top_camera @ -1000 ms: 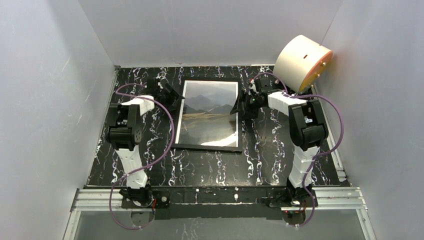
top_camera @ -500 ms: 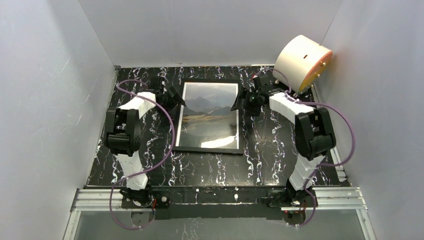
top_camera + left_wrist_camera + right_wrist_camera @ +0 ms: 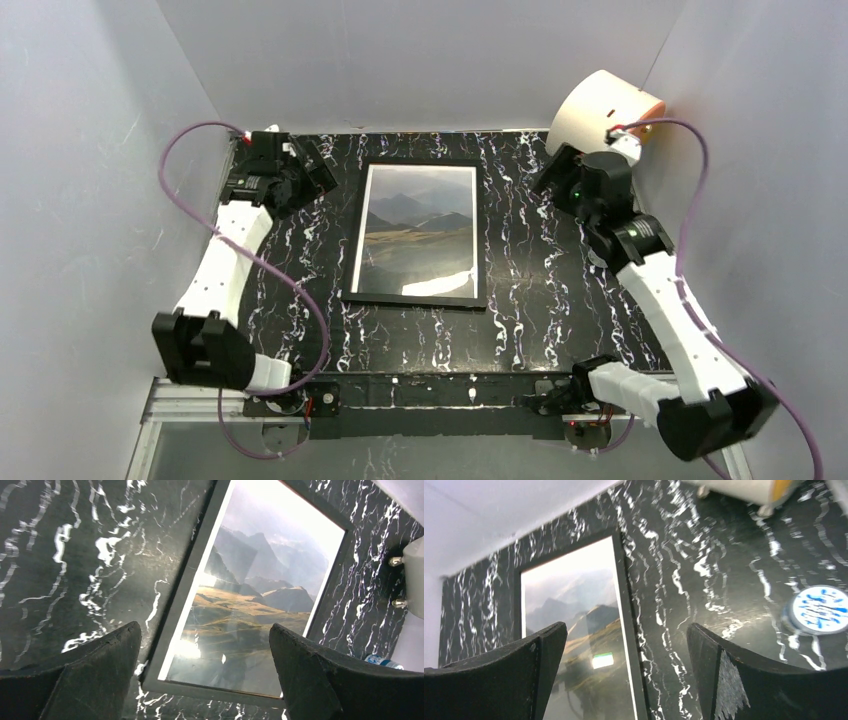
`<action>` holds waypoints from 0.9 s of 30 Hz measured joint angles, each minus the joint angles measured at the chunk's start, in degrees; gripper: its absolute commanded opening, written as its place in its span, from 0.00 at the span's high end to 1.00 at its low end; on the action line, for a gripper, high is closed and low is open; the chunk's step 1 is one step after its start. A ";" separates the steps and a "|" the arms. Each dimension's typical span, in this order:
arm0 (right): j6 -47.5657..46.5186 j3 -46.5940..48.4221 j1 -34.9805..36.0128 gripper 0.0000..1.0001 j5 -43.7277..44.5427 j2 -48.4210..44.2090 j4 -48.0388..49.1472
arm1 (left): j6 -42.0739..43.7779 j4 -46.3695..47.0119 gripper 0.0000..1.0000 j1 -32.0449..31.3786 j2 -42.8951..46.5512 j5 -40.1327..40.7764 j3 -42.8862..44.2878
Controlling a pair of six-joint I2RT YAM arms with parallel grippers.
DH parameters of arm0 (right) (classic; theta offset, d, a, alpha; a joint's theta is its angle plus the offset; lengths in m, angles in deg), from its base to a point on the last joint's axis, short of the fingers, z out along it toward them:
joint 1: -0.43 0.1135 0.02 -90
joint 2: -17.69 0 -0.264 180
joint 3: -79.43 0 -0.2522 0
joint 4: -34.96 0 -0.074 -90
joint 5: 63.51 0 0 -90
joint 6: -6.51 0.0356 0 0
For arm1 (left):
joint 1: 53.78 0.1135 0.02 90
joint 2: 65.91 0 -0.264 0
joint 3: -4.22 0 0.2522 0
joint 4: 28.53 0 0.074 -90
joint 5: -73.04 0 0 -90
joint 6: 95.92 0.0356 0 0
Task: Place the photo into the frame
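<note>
The frame [image 3: 351, 255] lies flat in the middle of the black marble table, dark face up. The photo [image 3: 420, 225] of mountains and golden hills sits inside it under the clear pane. My left gripper [image 3: 308, 170] is open and empty, raised off the frame's far left corner. My right gripper [image 3: 553, 180] is open and empty, raised to the right of the frame's far end. In the left wrist view the frame [image 3: 184, 582] and photo [image 3: 250, 600] show between the spread jaws [image 3: 202, 627]. In the right wrist view the frame edge [image 3: 625, 595] and photo [image 3: 569, 605] lie below the open gripper [image 3: 626, 625].
A cream cylinder [image 3: 603, 125] on small feet stands at the back right corner, close behind my right wrist. A round blue-and-white cap [image 3: 821, 611] lies on the table to the right of the frame. White walls close in the table on three sides.
Both grippers have drawn away from the frame's far corners, the left to the back left, the right to the back right and up. The frame with the photo has stayed put.
</note>
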 measured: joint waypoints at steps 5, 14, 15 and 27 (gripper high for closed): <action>-0.55 1.64 0.00 0.01 8.55 -7.17 -4.79 | 2.84 -3.02 0.02 -0.02 7.30 6.14 0.00; -3.04 10.49 0.00 0.01 16.76 -12.22 -7.61 | 5.97 -5.95 0.02 -0.02 20.96 13.88 2.93; -3.48 10.86 0.00 0.01 17.22 -12.68 -7.58 | 6.23 -5.97 0.02 -0.02 22.67 14.88 3.89; -7.41 11.56 0.00 0.01 18.95 -14.71 -7.52 | 7.82 -8.57 0.02 -0.02 27.85 22.14 14.43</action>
